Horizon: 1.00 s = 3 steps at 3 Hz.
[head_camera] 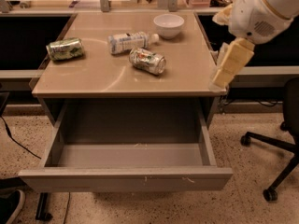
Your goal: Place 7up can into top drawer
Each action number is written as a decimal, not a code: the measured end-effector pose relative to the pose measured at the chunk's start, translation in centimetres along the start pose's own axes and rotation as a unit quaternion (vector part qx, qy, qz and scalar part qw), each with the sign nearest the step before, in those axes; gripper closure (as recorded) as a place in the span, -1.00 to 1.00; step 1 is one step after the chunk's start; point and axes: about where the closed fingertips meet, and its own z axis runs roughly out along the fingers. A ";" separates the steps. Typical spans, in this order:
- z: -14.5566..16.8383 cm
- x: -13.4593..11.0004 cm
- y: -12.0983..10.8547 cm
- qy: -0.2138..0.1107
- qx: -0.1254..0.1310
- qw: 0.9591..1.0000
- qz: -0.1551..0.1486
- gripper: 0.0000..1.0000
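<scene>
The arm (264, 6) shows at the upper right as a fat, rounded white shell with a smooth, matte skin. A thin tan band crosses its upper part, and a small patch of fine dots, like a vent grille, sits on its lower face. Beneath it is the pincer (228, 64), pale cream-yellow and blocky, with flat-sided segments and a seam between them. It is beside the right front corner of the surface (117, 73).

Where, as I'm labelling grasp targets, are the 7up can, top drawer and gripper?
7up can (147, 61), camera view, middle of its label.
top drawer (126, 180), camera view, front panel.
gripper (224, 76), camera view, lower tip, beside the table (187, 76) right edge.
</scene>
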 end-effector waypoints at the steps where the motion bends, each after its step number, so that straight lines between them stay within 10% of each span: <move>1: 4.0 -4.5 -3.2 -0.055 -0.025 0.998 -0.020 -1.00; 3: 8.4 -9.3 -5.7 -0.088 -0.057 0.994 -0.042 -1.00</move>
